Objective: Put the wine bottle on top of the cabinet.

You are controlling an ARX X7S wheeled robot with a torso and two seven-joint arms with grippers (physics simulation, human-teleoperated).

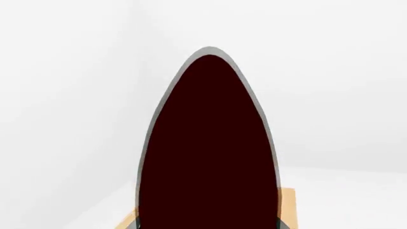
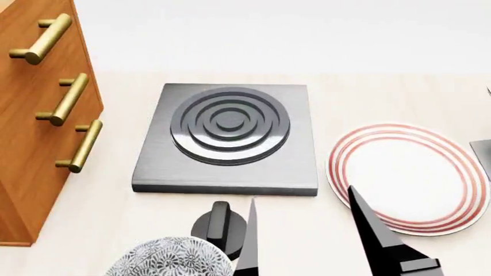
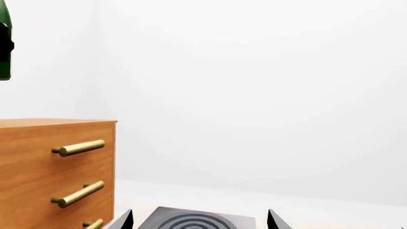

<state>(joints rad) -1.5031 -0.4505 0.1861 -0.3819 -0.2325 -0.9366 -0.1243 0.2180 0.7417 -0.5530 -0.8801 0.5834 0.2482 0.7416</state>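
Cabinet [image 2: 38, 132] left of burner [image 2: 227, 138]; plate [image 2: 406, 175] right (bowl [image 2: 169, 259] in front).

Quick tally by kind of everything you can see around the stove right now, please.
Wine bottle: 1
Cabinet: 1
Brass drawer handles: 3
Stove burner plate: 1
Red-ringed plate: 1
Patterned bowl: 1
Black knob: 1
Total: 9

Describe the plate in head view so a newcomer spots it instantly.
Start at the orange-brown cabinet on the left, then move right past the grey square hob with concentric rings. The plate lies flat on the pale table right of it: round, white, the only thing with red rim stripes.
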